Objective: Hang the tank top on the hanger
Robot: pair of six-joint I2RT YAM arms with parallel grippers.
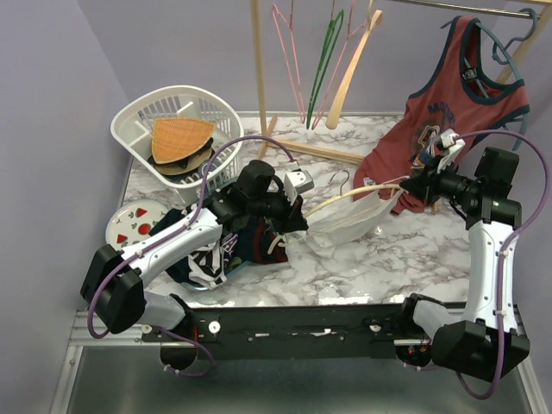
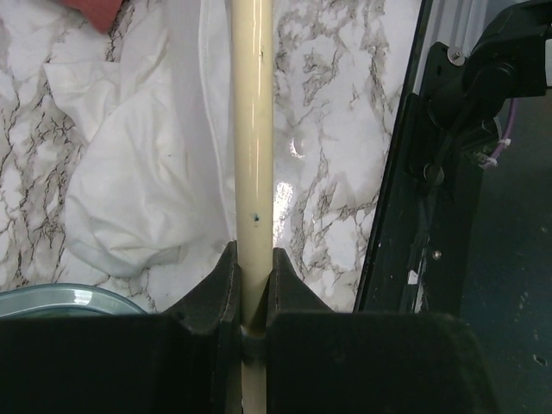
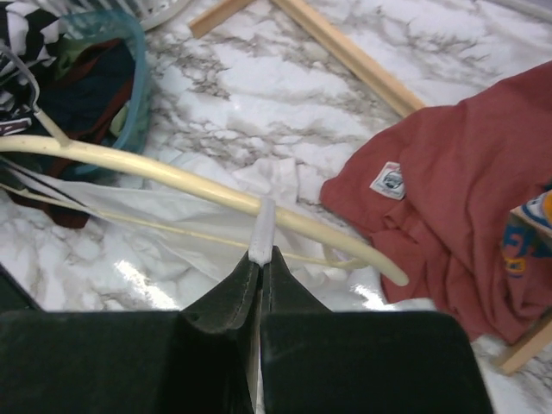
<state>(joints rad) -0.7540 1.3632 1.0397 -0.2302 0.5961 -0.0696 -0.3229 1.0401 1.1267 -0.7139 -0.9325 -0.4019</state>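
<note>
Cream, thick and curved, the hanger [image 2: 250, 129] is clamped by the left gripper [image 2: 252, 259], with the crumpled thin white tank top [image 2: 129, 172] beneath it and one strap pinched by the right gripper [image 3: 261, 261]. The strap is best kept taut and drawn along the hanger's shoulder.

tank top [image 2: 138, 172] plain white, hanger [image 2: 251, 129] cream. counter [image 1: 414, 259] white marble, grey veins. shirt [image 1: 457, 112] at 2 o'clock red, navy trim. basket [image 1: 138, 116] at 10 o'clock white.
</note>
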